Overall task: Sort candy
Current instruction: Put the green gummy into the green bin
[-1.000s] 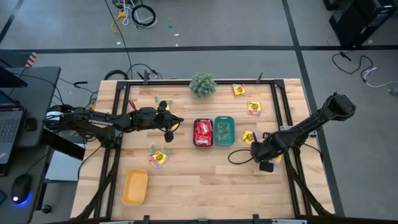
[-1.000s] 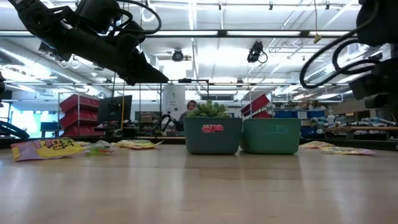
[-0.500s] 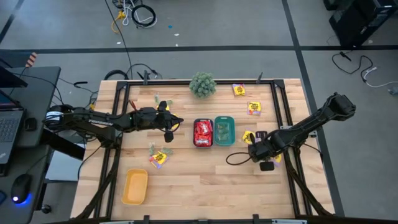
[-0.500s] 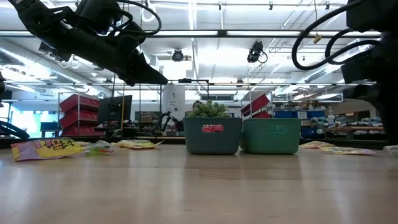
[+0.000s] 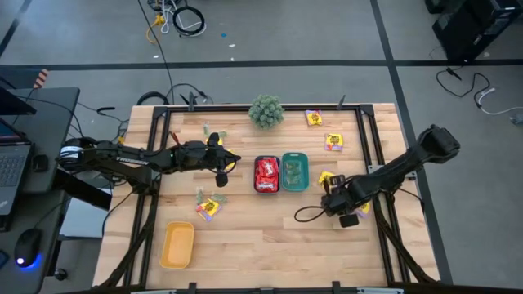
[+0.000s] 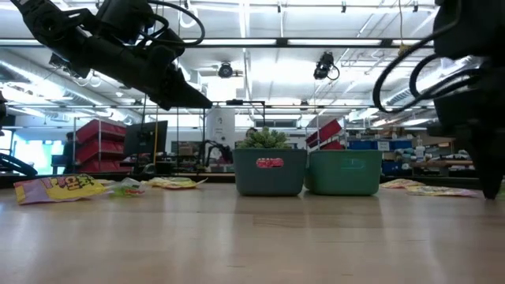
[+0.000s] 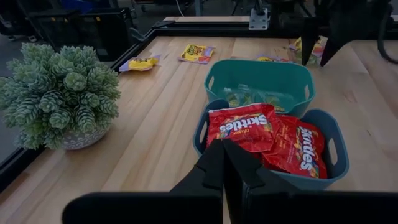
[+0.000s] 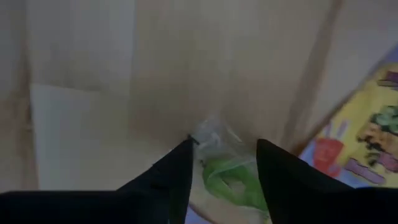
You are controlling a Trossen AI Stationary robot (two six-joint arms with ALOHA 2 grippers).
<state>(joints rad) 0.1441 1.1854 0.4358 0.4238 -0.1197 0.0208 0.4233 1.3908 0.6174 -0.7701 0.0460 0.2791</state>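
We are lowering our right gripper [image 8: 221, 163] over a small green candy [image 8: 231, 176] lying on the wooden table [image 5: 245, 237], with the two fingers spread so that the clear-edged wrapper is sitting in the gap between the tips. We are coming down from above because the packet is flat and thin, and straddling it is, in our judgement, the only way to get a pinch on it. Just beside the gripper, partly under the green one, a yellow candy [image 8: 367, 146] with dark print is lying flat; we are keeping the tips off it so we lift one piece only. In the high view this gripper [image 5: 329, 198] is working just beyond the teal bin [image 5: 294, 172], which is already holding green pieces, so the carry should be short.

Our left gripper [image 7: 222, 163] is waiting with its fingers pressed together and nothing between them. Straight ahead of it the blue-grey bin [image 7: 329, 134] is holding the red candies [image 7: 242, 126], with the teal bin behind that. Off to one side of it a spiky green plant [image 7: 57, 93] is standing upright in its pot, and more yellow candies [image 5: 333, 143] are lying on the far part of the table, not yet sorted.
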